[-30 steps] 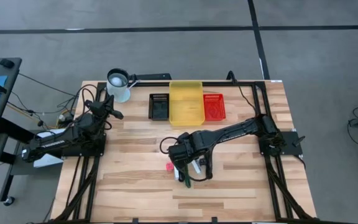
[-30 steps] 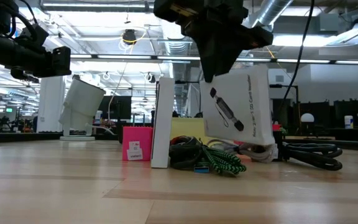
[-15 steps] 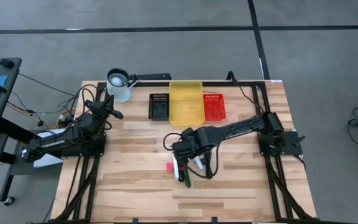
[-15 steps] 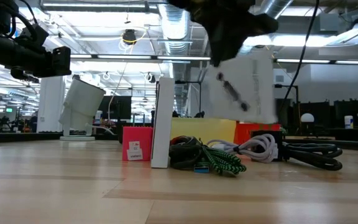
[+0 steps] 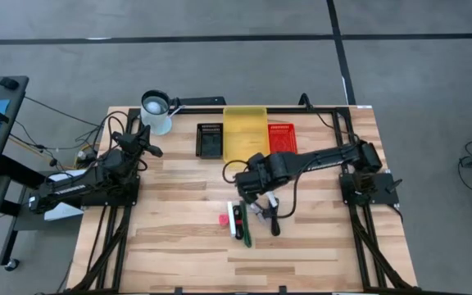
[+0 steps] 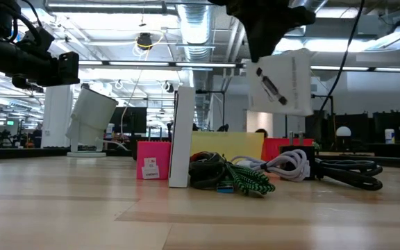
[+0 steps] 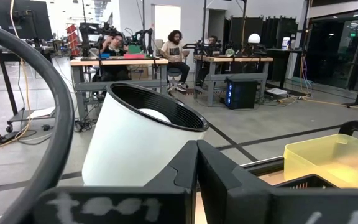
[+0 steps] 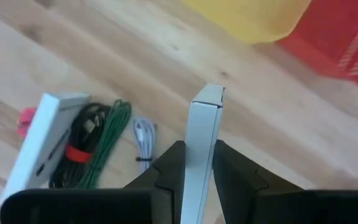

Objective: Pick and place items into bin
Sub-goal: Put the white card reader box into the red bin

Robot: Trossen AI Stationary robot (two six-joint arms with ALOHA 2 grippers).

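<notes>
The step in hand is the carry: the right end effector (image 8: 199, 167) is clamped on a flat white cardboard package with a black printed picture (image 6: 281, 81), pinching its thin edge between the two dark fingers, and the package hangs well clear of the wooden tabletop (image 5: 179, 229), as the low view shows. In the high view the right end effector (image 5: 255, 182) sits at the centre of the frame, just below the translucent yellow plastic bin (image 5: 245, 131), which stands at upper centre between a small black tray (image 5: 210, 139) and a red mesh basket (image 5: 282, 139).

The next move, I judge, calls for carrying the package up the frame until it is over the red basket, then parting the fingers; since the package is held upright and is broad, it should be brought well inside the rim so it does not catch on the wall.

The remaining items lie below the end effector in the high view, apart from it: a second white box with black print (image 8: 39, 146), a black coiled cable with a red tie (image 8: 82, 149), a green braided cable (image 8: 107, 146), a white coiled cable (image 8: 143, 138) and a small pink-red cube (image 5: 223, 220), all close together.

The left end effector (image 7: 196, 163), fingers pressed together and empty, waits at the upper left beside a white cylindrical cup with a black rim (image 5: 156, 111).
</notes>
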